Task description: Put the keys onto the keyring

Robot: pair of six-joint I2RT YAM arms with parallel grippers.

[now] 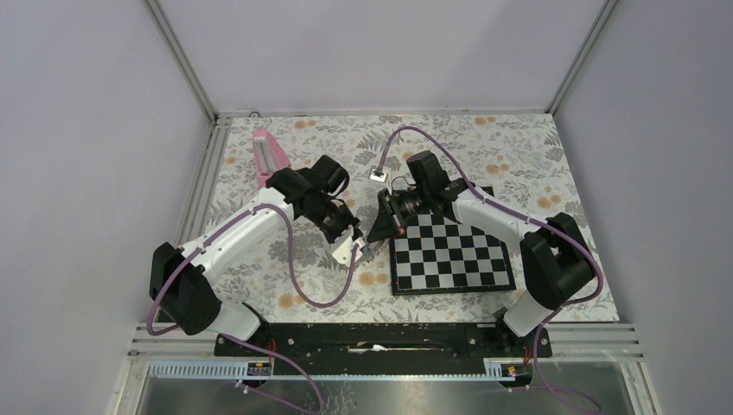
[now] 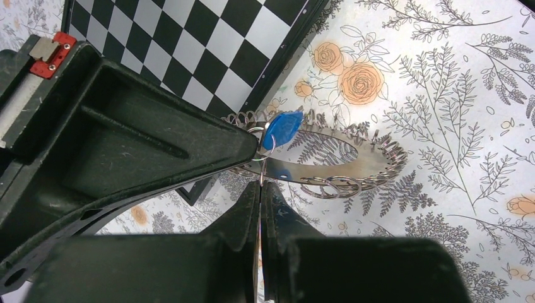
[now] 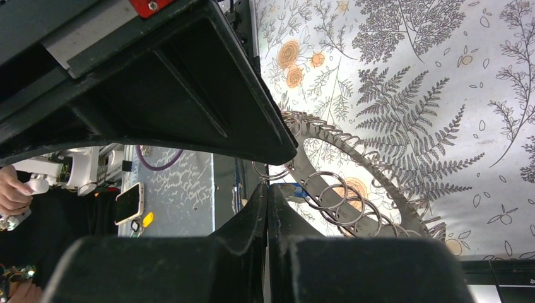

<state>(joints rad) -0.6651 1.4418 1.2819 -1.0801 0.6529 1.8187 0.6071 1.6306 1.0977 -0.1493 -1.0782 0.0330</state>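
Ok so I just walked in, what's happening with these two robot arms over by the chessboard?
Both arms meet just off the left edge of the chessboard, working on the keyring over the floral tablecloth. The left end effector and the right end effector are both shut, tips close together at the ring's rim, right beside the blue key. The key sits among the rim's small wire loops. Whether it is threaded on, or what each tip pinches, isn't clear.

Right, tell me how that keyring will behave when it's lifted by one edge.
The keyring looks like a flat polished metal band, so probably stiff, not floppy, and slippery to pinch. The small wire loops round its rim likely swing and snag.
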